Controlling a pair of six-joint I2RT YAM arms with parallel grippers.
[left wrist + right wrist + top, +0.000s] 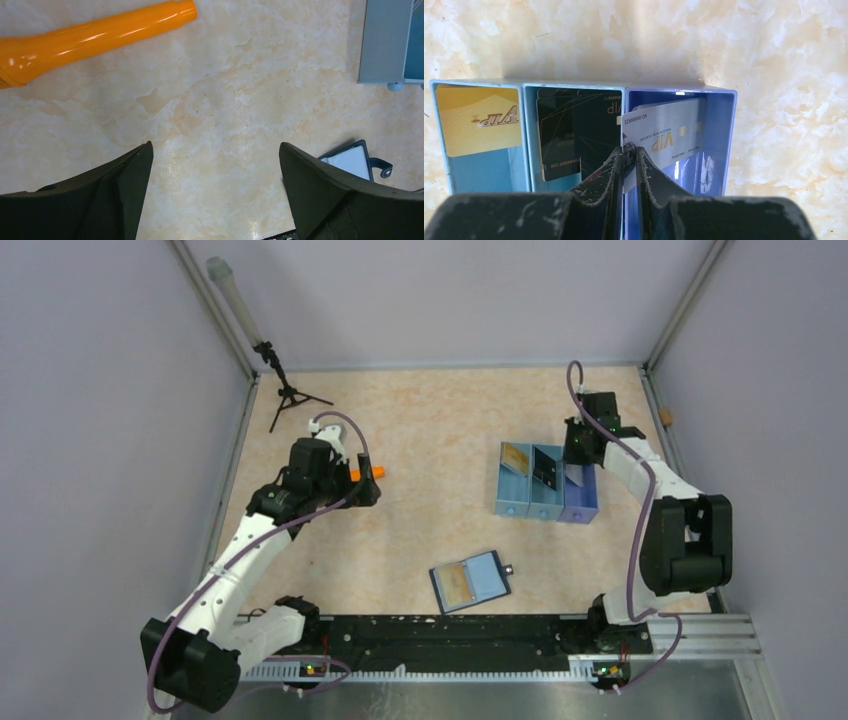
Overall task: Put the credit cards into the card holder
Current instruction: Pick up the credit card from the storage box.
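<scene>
Left gripper is hanging over bare table, jaws spread wide, gripping nothing. An orange tube is lying just beyond its fingertips, not touching them; no label is showing on it.

Card holder is lying open and flat at near centre, pale blue inside facing up, snap tab pointing right. A gold-toned card is sitting on its left half; whether it is slotted in I cannot tell.

Further right, three open bins are standing side by side and touching. In the right wrist view:
- left bin: gold card is leaning, reading "VIP" upside down.
- middle bin: black card is showing a number line too faint to read fully.
- right, darker blue bin: white card is showing "VIP" in gold and "NO 8888823".

Right gripper is reaching into the right bin, jaws almost together and pinching the white card's lower left edge.
</scene>
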